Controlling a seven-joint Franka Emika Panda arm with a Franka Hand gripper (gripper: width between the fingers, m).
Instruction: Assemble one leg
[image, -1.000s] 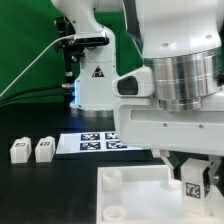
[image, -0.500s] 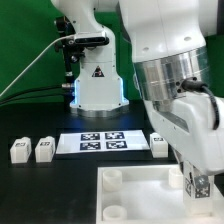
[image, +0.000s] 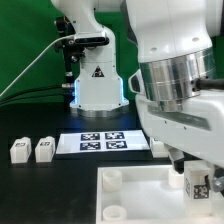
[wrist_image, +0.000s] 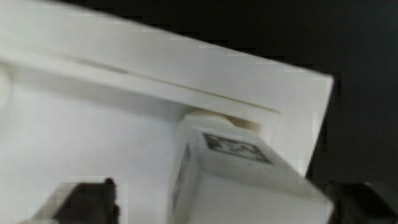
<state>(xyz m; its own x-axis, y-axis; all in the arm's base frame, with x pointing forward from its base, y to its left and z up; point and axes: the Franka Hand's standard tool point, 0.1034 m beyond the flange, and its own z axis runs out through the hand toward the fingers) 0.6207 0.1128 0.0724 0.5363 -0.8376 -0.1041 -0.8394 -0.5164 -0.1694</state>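
One leg (image: 198, 184), a small white post with a square tag, stands upright at the near corner of the white tray-like part (image: 140, 192), on the exterior view's right. My gripper (image: 195, 170) is straddling it from above. In the wrist view the leg (wrist_image: 240, 175) rises from the tray (wrist_image: 143, 80) between my dark fingers (wrist_image: 82, 203). The gripper (wrist_image: 217, 205) is open: the leg is close to one finger and a gap shows beside the other.
Two spare legs (image: 19, 150) (image: 43, 149) stand at the exterior view's left on the black table. Another leg (image: 158, 146) is beside the marker board (image: 100, 141). The arm's base (image: 97, 85) stands behind. The tray has round sockets (image: 113, 178) on its left side.
The wrist has turned about the leg and partly back again. It stays over the tray's near right corner, and the leg stays in place there.
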